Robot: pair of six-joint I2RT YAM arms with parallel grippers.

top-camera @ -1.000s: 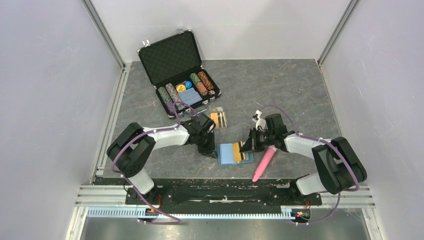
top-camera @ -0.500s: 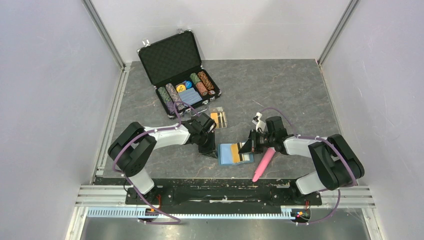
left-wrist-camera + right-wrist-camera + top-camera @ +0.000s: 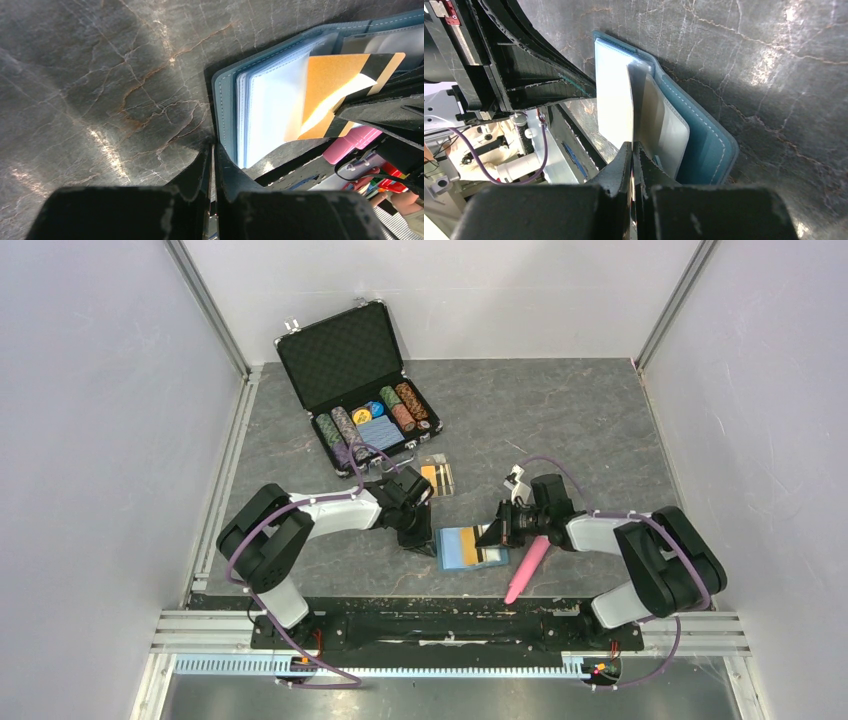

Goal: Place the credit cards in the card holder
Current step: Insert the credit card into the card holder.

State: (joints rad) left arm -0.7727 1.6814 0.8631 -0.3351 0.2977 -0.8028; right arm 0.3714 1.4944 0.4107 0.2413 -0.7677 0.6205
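From above, the small teal-blue folding card holder (image 3: 455, 548) lies open on the grey stone-patterned tabletop (image 3: 580, 430) between the arms. A gold-orange, black-striped plastic credit card (image 3: 480, 544) sits over its right half at the right gripper (image 3: 497, 534), and the left gripper (image 3: 421, 542) touches its left edge. The left wrist view shows the left fingers (image 3: 197, 170) pressed together at the holder's rim, seemingly pinning it; whether they pinch anything is unclear. The right wrist view shows the right fingers (image 3: 621, 165) clamped on the card, which stands edge-on among the clear sleeves (image 3: 664, 125). The card should slide in flat, in line with one slot, with the holder held down.
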